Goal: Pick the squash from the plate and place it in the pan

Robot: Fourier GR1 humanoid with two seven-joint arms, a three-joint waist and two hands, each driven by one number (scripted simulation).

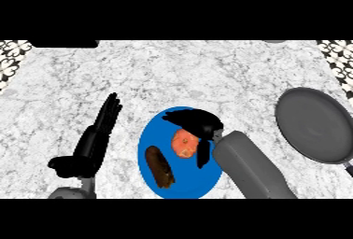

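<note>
Right forearm [251, 168] comes in low, its hand [198, 123] curling around the orange squash [184, 143] on the blue plate [153, 140], beside a dark brown vegetable [159, 167]. Left hand [96, 135] rests open. Pan [314, 125] sits by the counter's [193, 74] right edge.

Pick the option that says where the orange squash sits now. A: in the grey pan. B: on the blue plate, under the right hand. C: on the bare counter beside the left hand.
B: the squash lies on the blue plate beneath the right hand; the pan holds nothing.
</note>
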